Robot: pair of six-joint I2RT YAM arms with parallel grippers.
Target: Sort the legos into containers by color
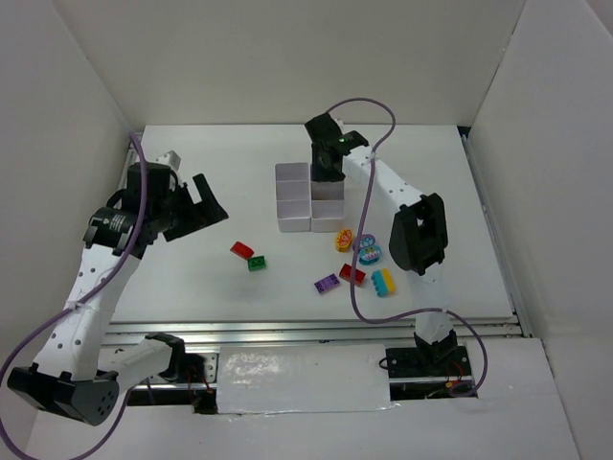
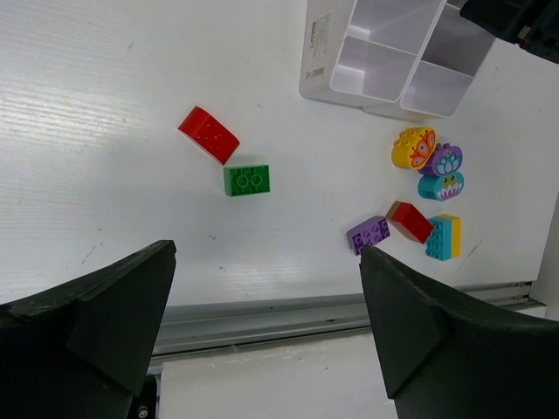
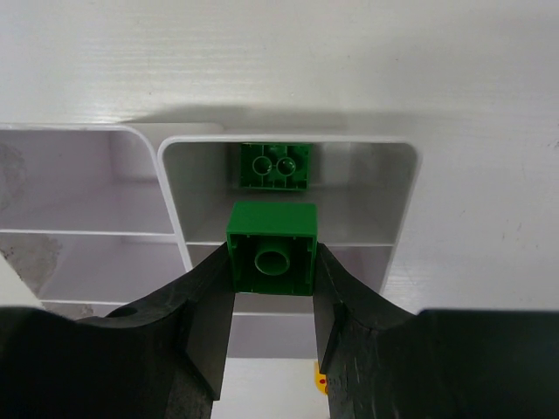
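Note:
My right gripper (image 1: 327, 172) hangs over the right column of the white containers (image 1: 291, 184) and is shut on a green lego (image 3: 272, 249), hollow underside toward the camera. Another green lego (image 3: 272, 164) lies in the far compartment of the containers (image 3: 349, 140) below it. My left gripper (image 1: 206, 206) is open and empty, raised at the left; in its wrist view (image 2: 266, 253) it looks down on a red lego (image 2: 209, 134) and a green lego (image 2: 246, 180). Further legos lie right of them: purple (image 2: 369, 234), red (image 2: 410, 221), teal-yellow (image 2: 444, 236), orange (image 2: 413, 147).
Patterned purple (image 2: 443, 160) and teal (image 2: 441, 185) bricks lie beside the orange one, just in front of the containers (image 2: 319, 52). A metal rail (image 1: 316, 331) runs along the table's near edge. White walls enclose the table on three sides.

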